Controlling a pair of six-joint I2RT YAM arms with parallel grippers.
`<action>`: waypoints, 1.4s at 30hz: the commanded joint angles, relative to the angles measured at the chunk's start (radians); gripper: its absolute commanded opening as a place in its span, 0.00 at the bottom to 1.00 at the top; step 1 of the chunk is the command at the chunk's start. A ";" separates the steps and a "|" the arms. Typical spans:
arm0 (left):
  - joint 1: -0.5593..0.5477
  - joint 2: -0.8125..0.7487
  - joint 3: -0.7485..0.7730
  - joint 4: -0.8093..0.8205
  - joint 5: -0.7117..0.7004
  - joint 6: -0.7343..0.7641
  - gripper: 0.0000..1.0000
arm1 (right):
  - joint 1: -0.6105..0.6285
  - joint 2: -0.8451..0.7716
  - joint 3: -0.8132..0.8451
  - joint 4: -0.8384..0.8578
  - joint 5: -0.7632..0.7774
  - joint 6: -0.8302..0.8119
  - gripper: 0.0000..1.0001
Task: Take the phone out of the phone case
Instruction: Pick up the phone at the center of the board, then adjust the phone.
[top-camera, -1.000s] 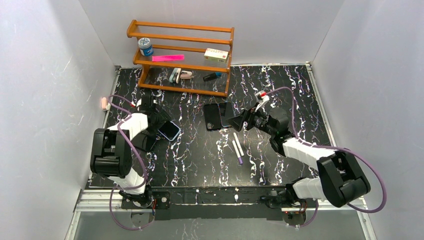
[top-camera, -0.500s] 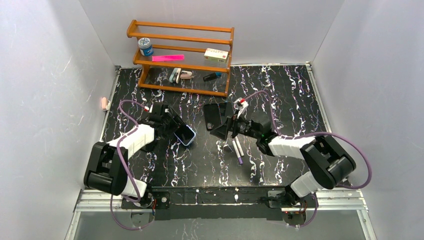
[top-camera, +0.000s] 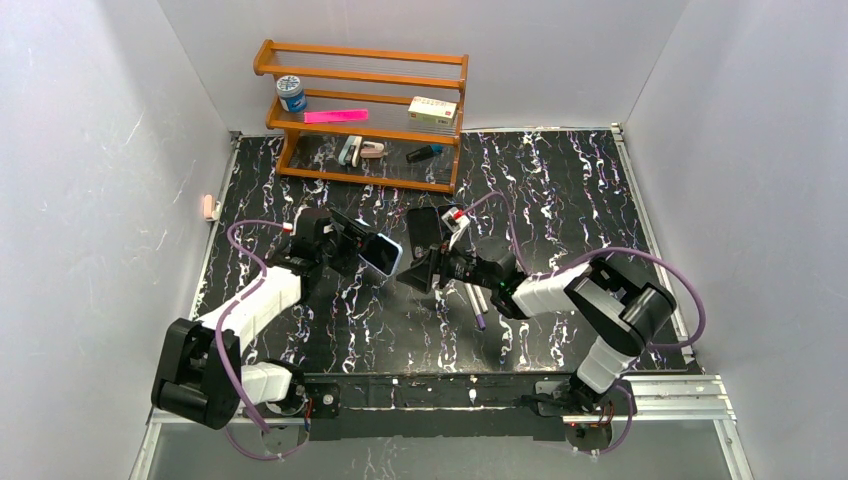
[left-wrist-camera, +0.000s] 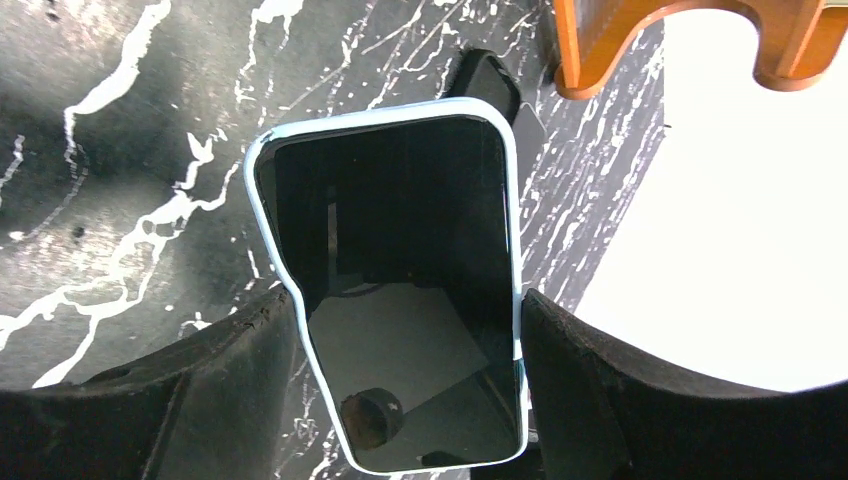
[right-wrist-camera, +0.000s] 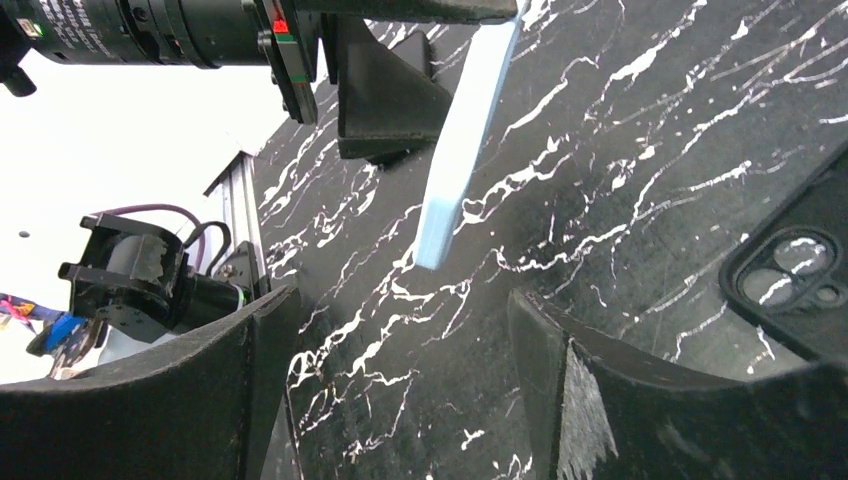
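Note:
The phone (left-wrist-camera: 400, 260), dark screen towards the left wrist camera, sits in a pale blue phone case (left-wrist-camera: 513, 200). My left gripper (left-wrist-camera: 405, 315) is shut on the cased phone's long edges and holds it off the table, tilted. From above, the cased phone (top-camera: 383, 256) juts out of the left gripper (top-camera: 362, 248) toward the right gripper (top-camera: 408, 274). The right gripper (right-wrist-camera: 400, 310) is open with nothing between its fingers. It faces the case's pale blue edge (right-wrist-camera: 465, 140) a short way off, not touching it.
A black phone or case (top-camera: 426, 228) lies flat just behind the right gripper, its camera lenses (right-wrist-camera: 790, 280) showing. Two white pens (top-camera: 480, 312) lie under the right arm. A wooden shelf (top-camera: 360, 110) with small items stands at the back left.
My left arm has swung right, carrying the cased phone toward the table's middle. My right arm has swept left to meet it, and its jaws have narrowed a little.

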 joint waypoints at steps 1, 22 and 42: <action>-0.026 -0.040 0.006 0.064 0.010 -0.087 0.00 | 0.019 0.028 0.052 0.134 0.043 -0.016 0.82; -0.112 -0.077 0.026 0.059 -0.044 0.023 0.37 | 0.001 0.073 0.088 0.182 0.087 -0.039 0.01; -0.112 -0.136 0.419 -0.322 0.133 1.172 0.94 | -0.187 -0.179 0.162 -0.347 -0.274 -0.311 0.01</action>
